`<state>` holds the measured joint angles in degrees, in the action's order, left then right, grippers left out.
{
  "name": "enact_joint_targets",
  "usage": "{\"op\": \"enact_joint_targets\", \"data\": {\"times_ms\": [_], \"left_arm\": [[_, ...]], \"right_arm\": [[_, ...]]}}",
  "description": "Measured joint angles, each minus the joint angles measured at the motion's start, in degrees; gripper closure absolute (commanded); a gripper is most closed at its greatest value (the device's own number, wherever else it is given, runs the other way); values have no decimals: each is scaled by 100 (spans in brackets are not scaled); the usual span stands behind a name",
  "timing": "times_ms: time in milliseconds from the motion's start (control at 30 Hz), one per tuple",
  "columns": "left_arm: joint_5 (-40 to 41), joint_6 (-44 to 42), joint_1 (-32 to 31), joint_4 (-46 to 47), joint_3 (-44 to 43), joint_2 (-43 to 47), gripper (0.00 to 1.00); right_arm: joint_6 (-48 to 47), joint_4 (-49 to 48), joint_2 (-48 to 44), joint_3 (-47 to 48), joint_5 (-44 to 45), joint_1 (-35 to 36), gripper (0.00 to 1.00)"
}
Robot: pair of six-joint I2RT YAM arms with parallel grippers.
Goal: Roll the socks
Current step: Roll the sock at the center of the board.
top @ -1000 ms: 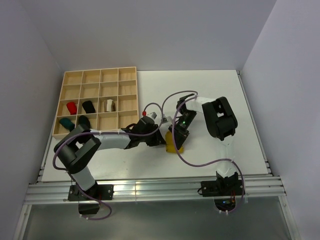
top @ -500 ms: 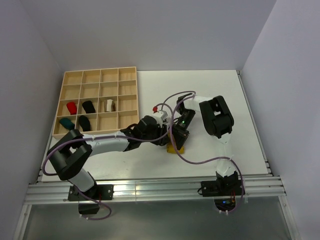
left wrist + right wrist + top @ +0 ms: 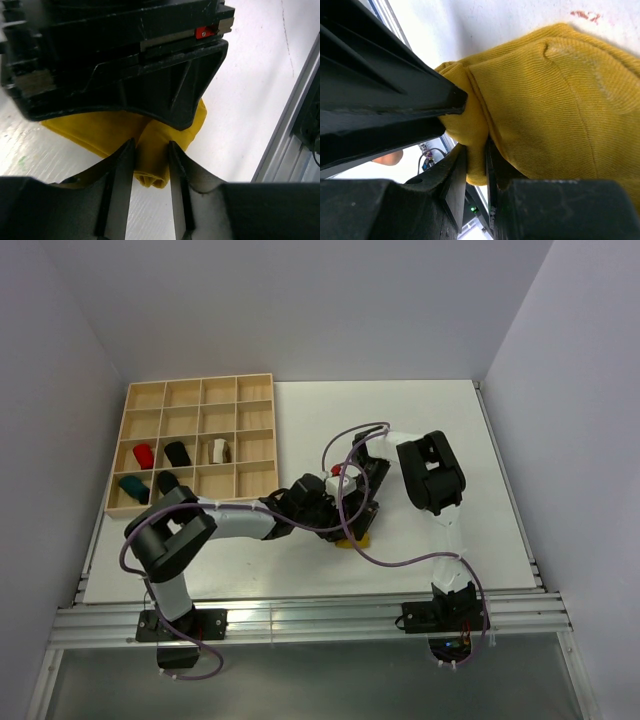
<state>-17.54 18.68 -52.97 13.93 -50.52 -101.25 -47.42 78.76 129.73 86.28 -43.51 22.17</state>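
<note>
At the far left of the white tabletop (image 3: 420,430) sits a pale wooden grid tray (image 3: 255,415). Its third row holds a red rolled sock (image 3: 143,455), a black rolled sock (image 3: 178,452) and a white rolled sock with a brown end (image 3: 219,450), each in its own compartment. The row nearest the arms holds a teal rolled sock (image 3: 132,484) and, one compartment to its right, a dark rolled sock (image 3: 167,483).

The left arm (image 3: 225,522) stretches rightward from its base to the middle of the tabletop. The left gripper (image 3: 151,145) has its jaws narrowly apart, astride a bunched fold of the mustard-yellow fabric sock (image 3: 355,538), which fills the gap. I cannot tell whether they press on it.

That sock lies on the tabletop right of the tray, mostly hidden under both wrists in the overhead view.

The right gripper (image 3: 476,150) meets it from the other side, its jaws nearly together and pinching a fold of the yellow cloth.
</note>
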Motion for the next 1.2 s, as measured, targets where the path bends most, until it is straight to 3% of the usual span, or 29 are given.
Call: {"op": "enact_joint_targets", "data": {"times_ms": [233,333,433,467,533,900,1200], "left_arm": [[-271,63,0,225,-33,-179,69],[-304,232,0,321,15,-186,84],[-308,470,2,426,37,-254,99],[-310,573,4,455,37,-289,100],[-319,822,7,529,37,-365,100],[-520,1987,151,702,-4,-619,100],[-1132,2680,485,210,-107,-704,100]], "right_arm": [[4,59,9,0,122,0,76],[15,61,9,-2,142,0,73],[111,2,-15,-52,153,0,62],[155,-24,-37,-92,168,0,51],[326,-157,-166,-245,181,-9,48],[863,-979,-951,-857,236,-188,46],[914,-2111,-1685,-1045,487,-960,45]]}}
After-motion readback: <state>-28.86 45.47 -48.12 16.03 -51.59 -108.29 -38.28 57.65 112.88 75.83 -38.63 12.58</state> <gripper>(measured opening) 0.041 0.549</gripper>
